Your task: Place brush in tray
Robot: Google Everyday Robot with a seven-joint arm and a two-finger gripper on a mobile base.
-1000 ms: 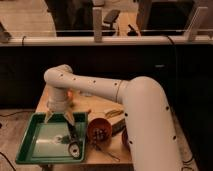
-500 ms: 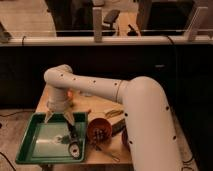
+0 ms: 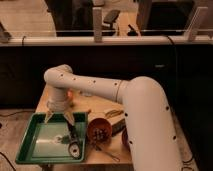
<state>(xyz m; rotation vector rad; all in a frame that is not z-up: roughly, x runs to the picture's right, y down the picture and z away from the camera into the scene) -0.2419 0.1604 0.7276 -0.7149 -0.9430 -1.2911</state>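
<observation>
Down in the green tray [image 3: 31,145], the brush [image 3: 73,141] lies along the right-hand side, dark handle pointing up toward the arm, round whitish head near the front rim. Over the tray's back edge hangs the gripper [image 3: 58,116], fingers spread wide apart, nothing between them. Just right of the tray sits an orange bowl [image 3: 100,131], with a thin wire utensil [image 3: 106,151] before it
</observation>
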